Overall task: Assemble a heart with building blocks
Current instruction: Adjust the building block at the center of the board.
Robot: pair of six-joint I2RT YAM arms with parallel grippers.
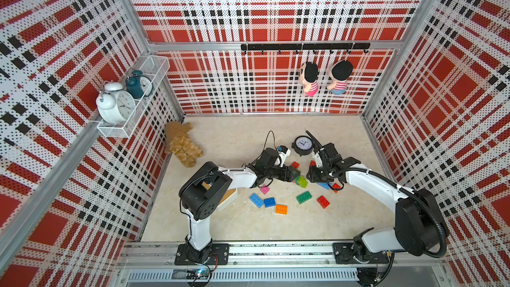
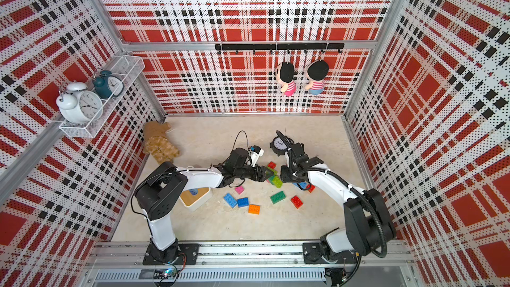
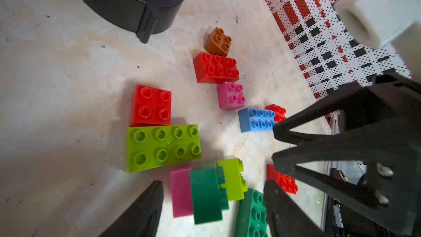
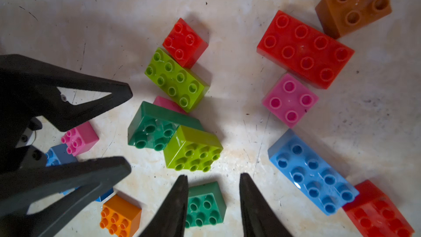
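A red square block (image 3: 151, 106) touches a long lime block (image 3: 163, 147) on the floor. Beside them lies a tilted clump of pink (image 3: 181, 192), dark green (image 3: 206, 197) and lime blocks (image 3: 232, 178), lying between the spread fingers of my open left gripper (image 3: 213, 183), which touch nothing. A row of brown (image 4: 354, 3), red (image 4: 305, 49), pink (image 4: 289, 100) and blue blocks (image 4: 312, 172) lies apart. My right gripper (image 4: 214, 176) hovers facing the left one (image 1: 296, 173), its jaws slightly apart and empty, above a green block (image 4: 206, 204).
Loose pink (image 1: 265, 189), blue (image 1: 256, 200), orange (image 1: 281, 209), green (image 1: 303, 197) and red blocks (image 1: 323, 201) are scattered nearer the rail. A black clock (image 1: 302, 145) stands just behind the grippers. A plush bear (image 1: 182, 144) lies at the back left, a lidded box (image 1: 229, 197) under the left arm.
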